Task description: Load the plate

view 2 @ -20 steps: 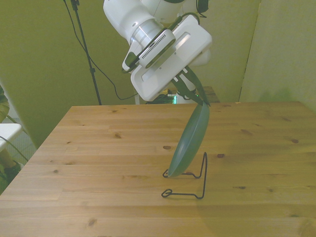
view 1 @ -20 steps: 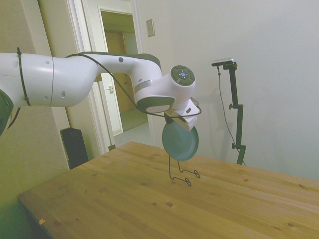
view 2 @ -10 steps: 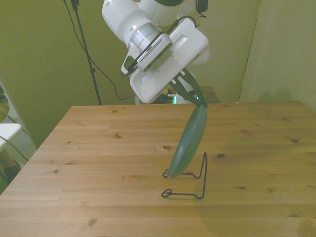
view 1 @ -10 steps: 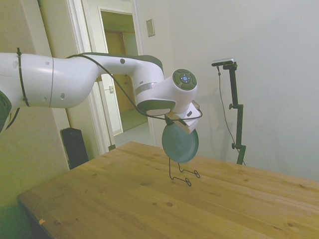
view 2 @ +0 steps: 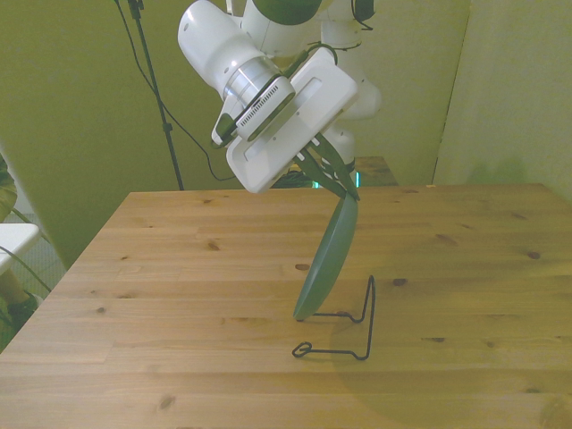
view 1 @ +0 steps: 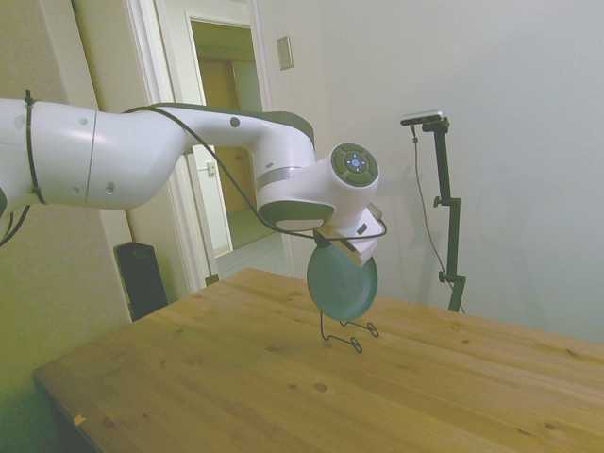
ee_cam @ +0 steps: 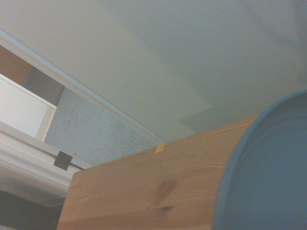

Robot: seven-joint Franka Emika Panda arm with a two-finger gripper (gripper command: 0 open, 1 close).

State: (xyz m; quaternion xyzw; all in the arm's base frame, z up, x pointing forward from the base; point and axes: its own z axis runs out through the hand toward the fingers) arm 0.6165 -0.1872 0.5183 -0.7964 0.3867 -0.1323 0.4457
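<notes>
The teal-green plate [view 1: 342, 285] [view 2: 323, 259] stands on edge, leaning, with its top rim pinched in my gripper [view 2: 344, 188] [view 1: 340, 247], which is shut on it. Its lower edge sits by the far base wire of the thin black wire stand [view 2: 347, 329] [view 1: 345, 333] near the table's middle; I cannot tell whether it rests there. The stand's upright post is at the front view's right of the plate, apart from it. In the wrist view the plate's face [ee_cam: 268, 177] fills one corner over the wooden table [ee_cam: 144, 187].
The wooden table [view 2: 179, 295] stretches wide around the stand on all sides. Beyond its far edge in the side view are an open doorway [view 1: 231, 179] and a dark box [view 1: 142, 278] on the floor.
The gripper has swung toward the front view's left with the plate. The plate's top rim has moved away from the stand's upright post and it now stands steeper.
</notes>
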